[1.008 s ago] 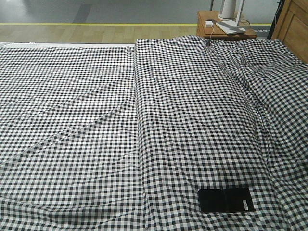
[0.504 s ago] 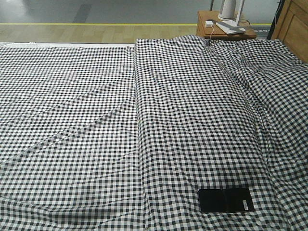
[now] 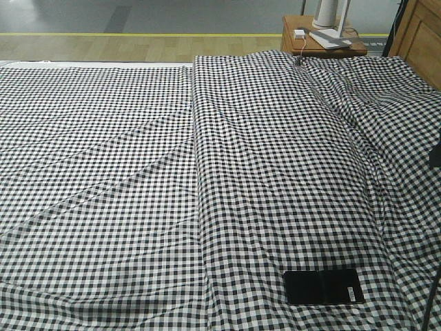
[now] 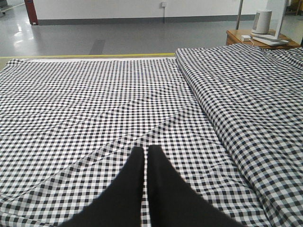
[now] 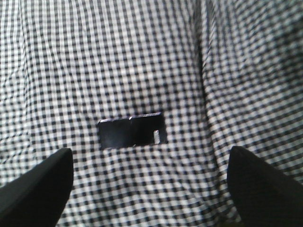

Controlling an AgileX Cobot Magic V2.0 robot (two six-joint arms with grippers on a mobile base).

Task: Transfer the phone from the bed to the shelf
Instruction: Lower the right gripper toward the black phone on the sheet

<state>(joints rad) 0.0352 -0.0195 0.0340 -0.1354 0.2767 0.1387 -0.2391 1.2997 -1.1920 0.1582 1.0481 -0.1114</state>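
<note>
The phone [image 3: 324, 287] is a thin glossy black slab with a small white sticker. It lies flat on the bed [image 3: 138, 172], near the front right of the black-and-white gingham cloth. In the right wrist view the phone [image 5: 132, 131] sits just ahead of my right gripper [image 5: 150, 152]. That gripper hangs above the cloth, open wide, with its two dark fingers [image 5: 38, 187] far apart and nothing between them. My left gripper [image 4: 144, 149] is shut and empty over the bed's left part [image 4: 94, 94]. The shelf is out of view.
A small brown nightstand [image 3: 324, 40] with a white lamp base stands beyond the bed's far right corner. Wooden panelled furniture [image 3: 422, 34] rises at the far right. A raised fold [image 3: 196, 138] runs down the cloth. A dark part of my right arm [image 3: 436, 153] shows at the right edge.
A dark part of my right arm has come into the front view at the right edge. The phone has not moved.
</note>
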